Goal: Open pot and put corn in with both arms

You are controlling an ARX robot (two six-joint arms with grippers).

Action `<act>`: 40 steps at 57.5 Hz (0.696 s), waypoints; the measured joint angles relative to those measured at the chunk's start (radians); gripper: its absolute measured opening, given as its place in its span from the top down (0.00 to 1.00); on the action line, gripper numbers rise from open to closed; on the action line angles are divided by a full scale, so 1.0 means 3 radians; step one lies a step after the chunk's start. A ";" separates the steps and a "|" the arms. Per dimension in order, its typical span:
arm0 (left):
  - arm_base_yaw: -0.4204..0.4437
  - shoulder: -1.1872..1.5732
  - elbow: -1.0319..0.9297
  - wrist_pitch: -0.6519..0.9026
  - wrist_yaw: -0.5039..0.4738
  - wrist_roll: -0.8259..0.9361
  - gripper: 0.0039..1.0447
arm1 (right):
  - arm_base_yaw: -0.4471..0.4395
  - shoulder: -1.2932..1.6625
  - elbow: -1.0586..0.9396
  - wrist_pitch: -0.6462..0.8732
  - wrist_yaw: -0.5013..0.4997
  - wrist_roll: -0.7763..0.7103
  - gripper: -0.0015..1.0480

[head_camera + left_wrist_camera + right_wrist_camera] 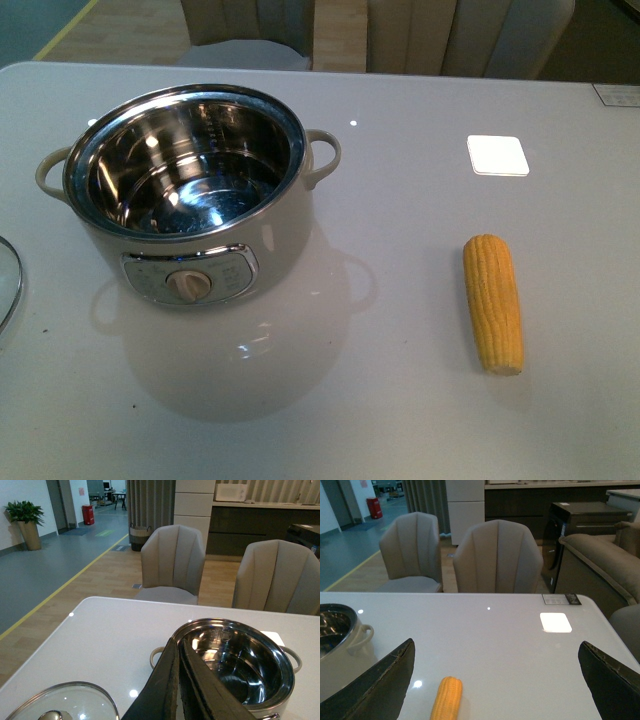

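The cream-white pot stands open at the left of the table, its steel inside bare, dial facing me. Its glass lid lies flat at the table's left edge. The corn lies on the table to the right, lengthwise toward me. Neither arm shows in the front view. In the left wrist view my left gripper is shut and empty, with the pot beyond it and the lid beside it. In the right wrist view my right gripper is open wide above the table, and the corn lies between its fingers.
A white square patch lies on the table behind the corn. Grey chairs stand past the table's far edge. A dark sofa is off to the right.
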 joint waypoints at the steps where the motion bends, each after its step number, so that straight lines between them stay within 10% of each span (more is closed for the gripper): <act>1: 0.0000 -0.0009 0.0000 -0.0008 0.0000 0.0000 0.97 | 0.0000 0.0000 0.0000 0.0000 0.0000 0.0000 0.08; 33: -0.0001 -0.0580 0.0001 -0.0596 0.0000 0.0000 0.97 | 0.0000 -0.0001 0.0000 -0.0001 -0.0001 0.0000 0.08; 40: -0.0001 -0.0580 0.0001 -0.0596 0.0000 -0.0001 0.78 | 0.0000 -0.0001 0.0000 -0.0001 0.0000 0.0000 0.08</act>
